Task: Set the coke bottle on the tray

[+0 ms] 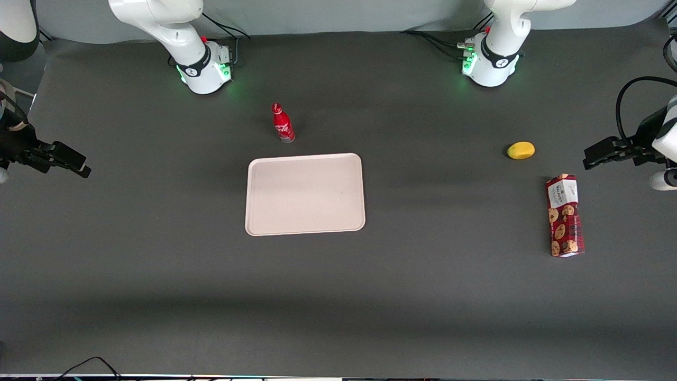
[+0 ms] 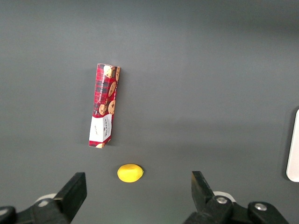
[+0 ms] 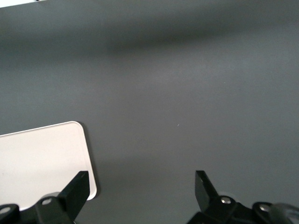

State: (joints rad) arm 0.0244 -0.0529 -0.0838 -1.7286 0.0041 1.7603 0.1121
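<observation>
While pincer (image 1: 79,168) gapes, coke bottle (image 1: 283,124) stands — slim, glossy.

Lighting even, overhead, moderately dim; dark matte bench (image 1: 158,275) crossed by broad soft shadow bands; green base-light glow; pale tray (image 1: 305,194) brightest, unglared; end effector (image 3: 140,186) silhouetted black, wrist views slightly soft.

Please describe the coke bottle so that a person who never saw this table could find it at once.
Start from the pale tray in the middle of the dark table. The coke bottle stands upright just past the tray's edge, farther from the front camera and not touching it. It is small, slim and red with a red cap, unlike the larger cookie box and the lemon. The open gripper waits far off at the working arm's end.
</observation>
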